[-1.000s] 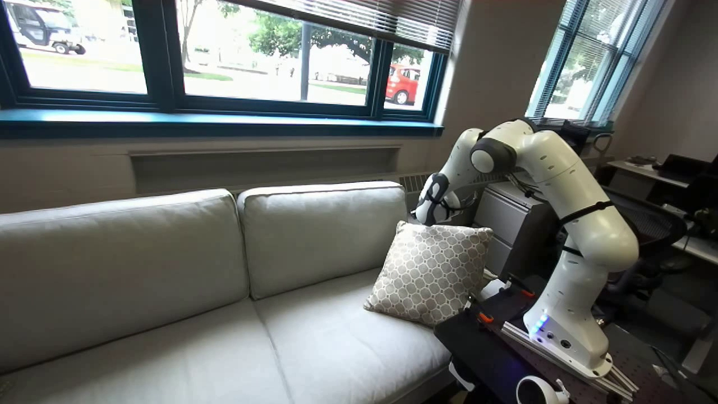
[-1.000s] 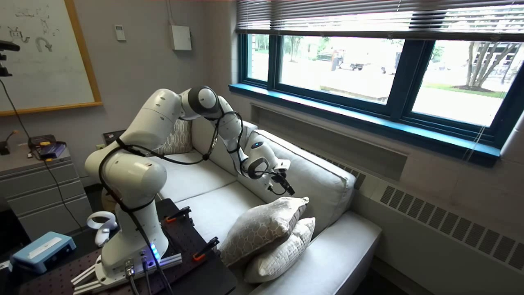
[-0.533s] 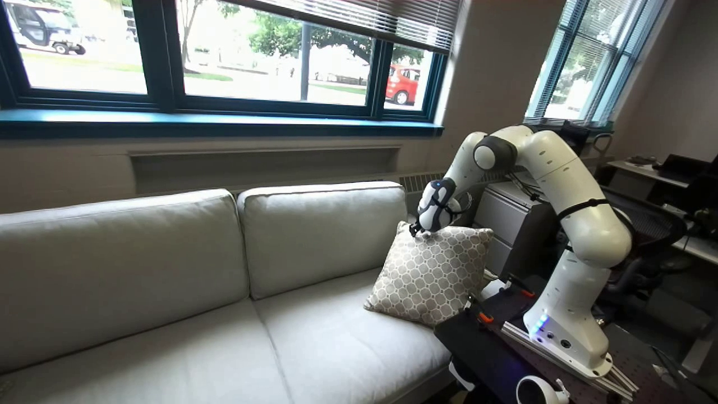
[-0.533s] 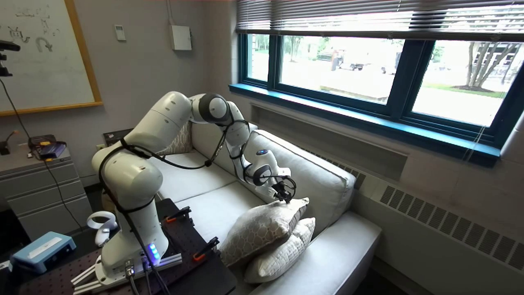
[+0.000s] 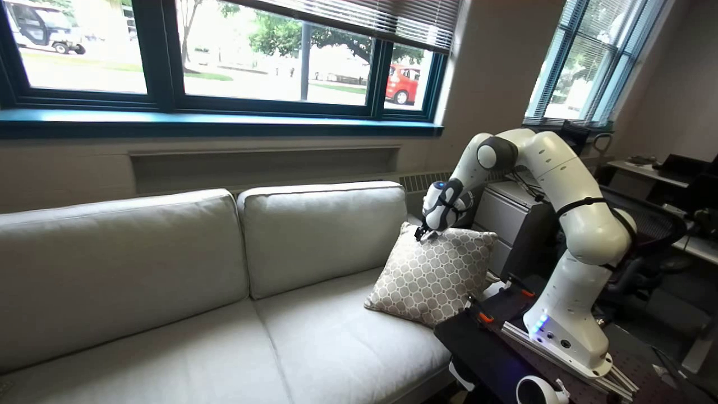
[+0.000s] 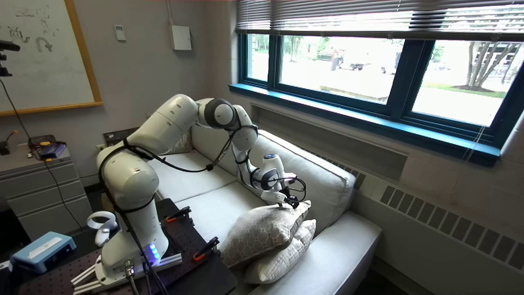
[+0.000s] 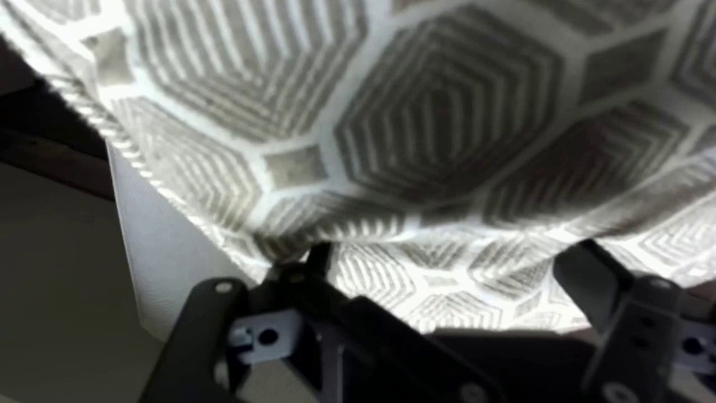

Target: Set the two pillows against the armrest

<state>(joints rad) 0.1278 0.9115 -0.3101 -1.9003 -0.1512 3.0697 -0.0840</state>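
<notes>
Pincer [image 7: 450, 254] spread wide, grasping nothing; patterned pillow [image 6: 256, 232] just under its tips, leaning on cream pillow [image 6: 282, 259], which lies farther down and seems to touch the armrest [image 6: 342, 248]. Both look nearly placed; remaining, probably: a firming push, then backing away.

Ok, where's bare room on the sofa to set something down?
The seat, between the far pillow and lattice pillow; also the armrest, beside the white pillow. Crowded: where the open gripper meets the lattice pillow, which overlaps the white one.

White arm [image 6: 168, 123], black cables [image 6: 210, 167], blue lights [image 6: 154, 250]
</notes>
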